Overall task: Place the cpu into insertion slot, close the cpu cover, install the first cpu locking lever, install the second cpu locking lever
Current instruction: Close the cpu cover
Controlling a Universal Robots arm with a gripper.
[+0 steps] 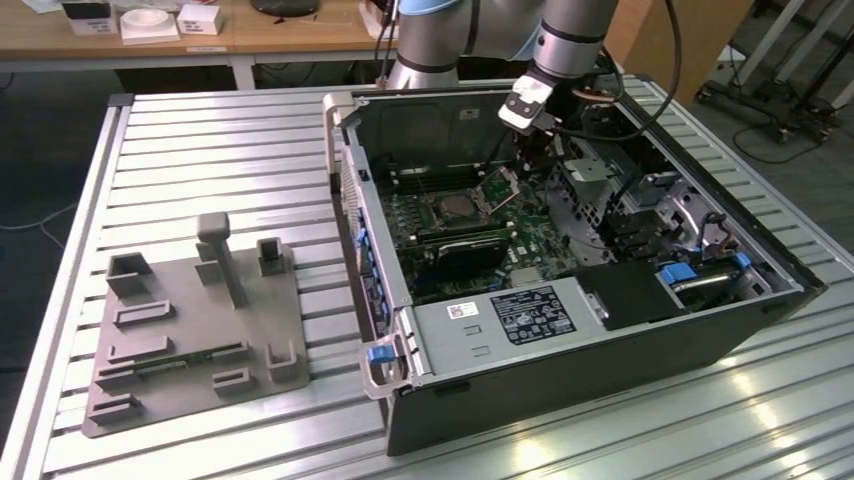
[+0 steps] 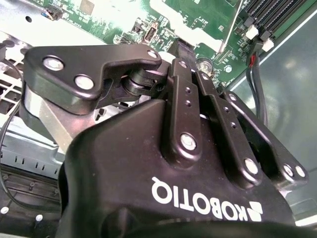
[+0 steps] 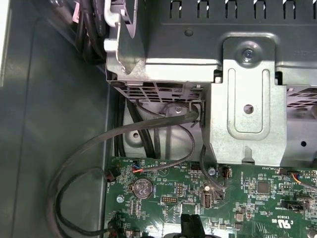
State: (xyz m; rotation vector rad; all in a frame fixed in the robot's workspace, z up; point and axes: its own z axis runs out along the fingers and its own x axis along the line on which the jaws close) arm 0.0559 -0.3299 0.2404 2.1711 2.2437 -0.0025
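You had the arm reaching down into the open computer case (image 1: 574, 330) on the slatted table (image 1: 200, 140). Gripper (image 1: 534, 160) hung over the green board, just beside the cover (image 1: 501, 186), which stood tilted up at the exterior view's right of the socket (image 1: 447, 210). The gripper stood fully shut, and it gripped nothing.

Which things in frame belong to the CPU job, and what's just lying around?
Job:
- insertion slot on the green board
- cpu cover, tilted up at the slot's edge
- gripper, nearest the cover

Lying about:
- grey fixture plate beside the case
- labelled power-supply box
- white boxes in the background
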